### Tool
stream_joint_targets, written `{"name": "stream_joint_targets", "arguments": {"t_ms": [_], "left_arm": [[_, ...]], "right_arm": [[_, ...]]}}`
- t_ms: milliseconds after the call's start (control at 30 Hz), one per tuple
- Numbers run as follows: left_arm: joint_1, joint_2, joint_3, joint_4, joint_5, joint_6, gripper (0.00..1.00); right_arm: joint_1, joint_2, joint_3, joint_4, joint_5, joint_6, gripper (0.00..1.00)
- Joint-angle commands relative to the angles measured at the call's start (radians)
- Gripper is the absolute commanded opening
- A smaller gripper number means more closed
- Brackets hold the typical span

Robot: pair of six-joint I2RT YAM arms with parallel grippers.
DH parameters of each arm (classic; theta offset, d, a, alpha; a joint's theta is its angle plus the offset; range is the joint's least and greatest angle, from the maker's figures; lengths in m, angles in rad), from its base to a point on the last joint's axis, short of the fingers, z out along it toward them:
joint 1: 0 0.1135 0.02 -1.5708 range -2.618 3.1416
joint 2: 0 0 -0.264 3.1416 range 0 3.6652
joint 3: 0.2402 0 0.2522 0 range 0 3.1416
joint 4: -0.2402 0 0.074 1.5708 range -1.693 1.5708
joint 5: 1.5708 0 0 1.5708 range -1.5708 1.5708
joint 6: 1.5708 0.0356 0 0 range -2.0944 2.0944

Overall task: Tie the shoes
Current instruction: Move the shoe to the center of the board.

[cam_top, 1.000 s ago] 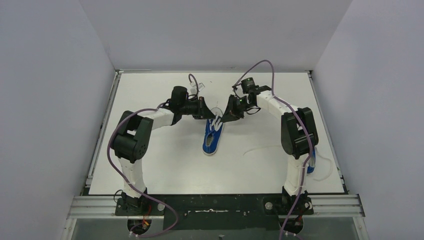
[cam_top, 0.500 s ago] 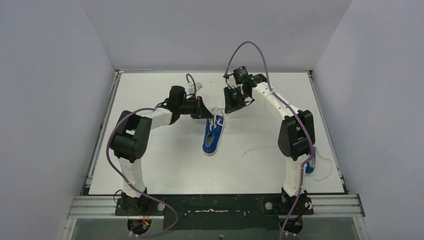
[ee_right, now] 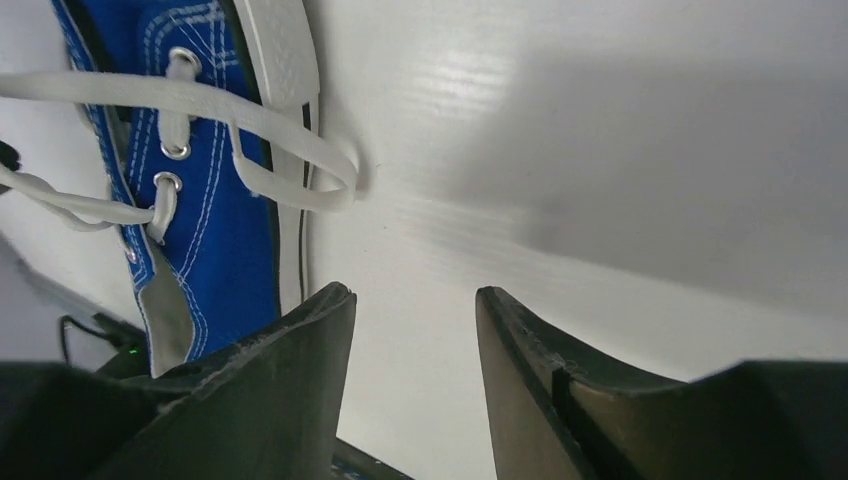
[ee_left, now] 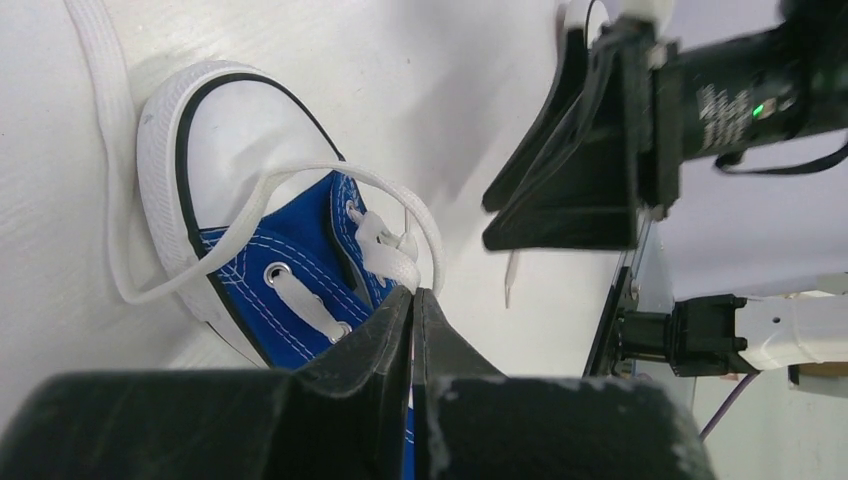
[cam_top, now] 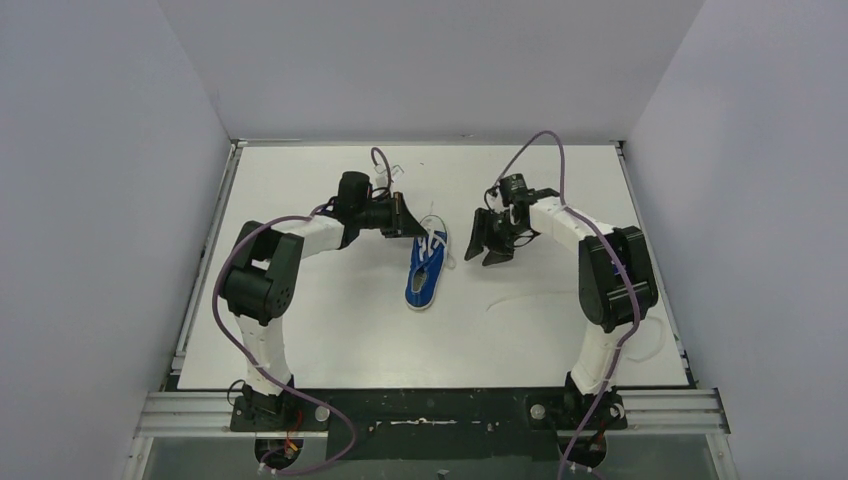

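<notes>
Compared with a second ago, the right gripper (cam_top: 487,247) has pulled away from the toe of the small blue canvas sneaker with white rubber sole and toe cap (cam_top: 424,278). It then stood close against the left gripper (cam_top: 409,221) at the shoe's far end. Half a second ago it was lifted off toward the far edge of the white tabletop (cam_top: 300,330). Now it sits lower again, off the sneaker's right side, toward the right edge. The left gripper and the sneaker lie as they did in both earlier views.

The sneaker rests about midway across the tabletop, sole down, with its toe cap toward the far edge and its heel toward the near edge.

The left gripper is at the toe end, and its two black fingers are pressed flat together with no gap. In the left wrist view, the white lace (ee_left: 392,256) runs from the top eyelets straight into those fingertips and looks pinched there. One slack loop of it arcs over the toe cap.

The right gripper's jaws stand moderately apart and hold nothing, and only bare tabletop shows between them. The sneaker's sole edge lies just outside its left finger, not touching.

A loose white cord (cam_top: 520,297) lies on the tabletop between the sneaker and the right edge.
</notes>
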State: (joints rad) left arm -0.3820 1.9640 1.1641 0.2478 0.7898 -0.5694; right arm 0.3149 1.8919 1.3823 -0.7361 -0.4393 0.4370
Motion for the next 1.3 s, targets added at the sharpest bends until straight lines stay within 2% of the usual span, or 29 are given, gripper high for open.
{"name": "stream_joint_targets", "arguments": {"t_ms": [0,100,200,300,400,867,1067,1100,1200,1267], "left_arm": [[0.012,-0.016,0.013,0.037,0.033,-0.033,0.0],[0.012,-0.018,0.011,0.036,0.031,-0.04,0.0],[0.012,-0.019,0.011,0.033,0.035,-0.039,0.0],[0.012,-0.026,0.008,0.016,0.035,-0.029,0.0],[0.012,-0.03,0.005,0.012,0.038,-0.026,0.0],[0.018,-0.031,0.006,0.0,0.041,-0.018,0.0],[0.019,-0.027,0.004,0.01,0.04,-0.032,0.0],[0.019,-0.027,0.004,0.01,0.04,-0.033,0.0],[0.021,-0.028,0.009,-0.008,0.045,-0.031,0.0],[0.023,-0.031,0.012,-0.027,0.046,-0.017,0.0]], "right_arm": [[0.023,-0.088,-0.208,0.422,-0.175,0.324,0.48],[0.018,-0.084,-0.258,0.52,-0.123,0.425,0.46],[0.019,-0.047,-0.261,0.576,-0.112,0.465,0.37],[0.018,-0.027,-0.274,0.597,-0.073,0.49,0.32],[0.027,-0.001,-0.265,0.592,-0.059,0.493,0.31],[0.107,0.056,-0.174,0.373,0.062,0.408,0.32],[0.159,0.08,-0.079,0.186,0.25,0.308,0.31],[0.167,0.088,-0.071,0.177,0.273,0.286,0.27],[0.166,0.047,-0.092,0.231,0.281,0.214,0.0],[0.155,-0.02,-0.095,0.268,0.264,0.112,0.0]]}}
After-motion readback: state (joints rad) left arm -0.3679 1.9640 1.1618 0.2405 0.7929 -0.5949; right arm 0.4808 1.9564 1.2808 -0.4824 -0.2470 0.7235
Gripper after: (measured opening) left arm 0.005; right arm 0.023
